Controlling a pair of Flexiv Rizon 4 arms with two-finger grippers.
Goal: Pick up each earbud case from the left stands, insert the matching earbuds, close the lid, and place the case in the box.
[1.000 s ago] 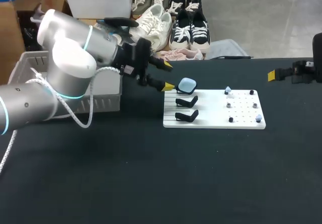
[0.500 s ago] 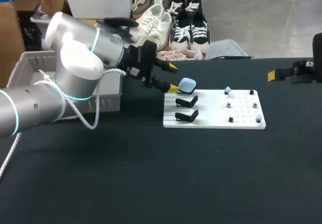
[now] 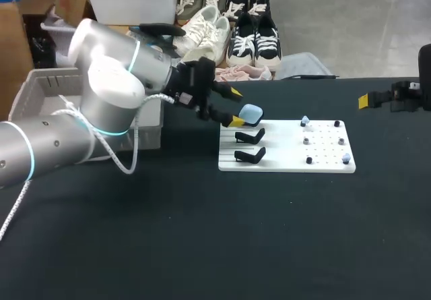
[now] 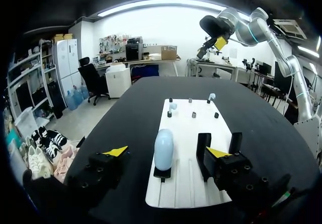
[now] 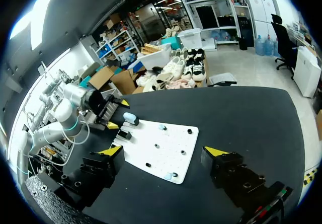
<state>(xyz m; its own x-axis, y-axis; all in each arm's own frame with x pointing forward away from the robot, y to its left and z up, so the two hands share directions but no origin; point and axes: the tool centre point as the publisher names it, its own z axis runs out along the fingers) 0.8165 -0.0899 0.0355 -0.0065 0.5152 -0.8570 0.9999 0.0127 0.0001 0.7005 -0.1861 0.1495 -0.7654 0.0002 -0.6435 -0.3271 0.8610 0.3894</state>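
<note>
At the ten o'clock corner of the white rectangular pegboard (image 3: 289, 160), the left gripper (image 3: 237, 106) hung open. The pale blue rounded earbud case (image 3: 250, 114) stood on its black stand (image 4: 162, 173) between the fingers, seemingly untouched. An off-centre squeeze could tip that smooth case off. The right gripper (image 5: 165, 150) hung open at three o'clock.

Bright, even light falls from overhead: the white board (image 3: 286, 146) nearly glows, the matte black table (image 3: 202, 232) around it gives no glare and almost swallows shadows, and the left arm (image 3: 101, 91) beside it carries soft highlights.
</note>
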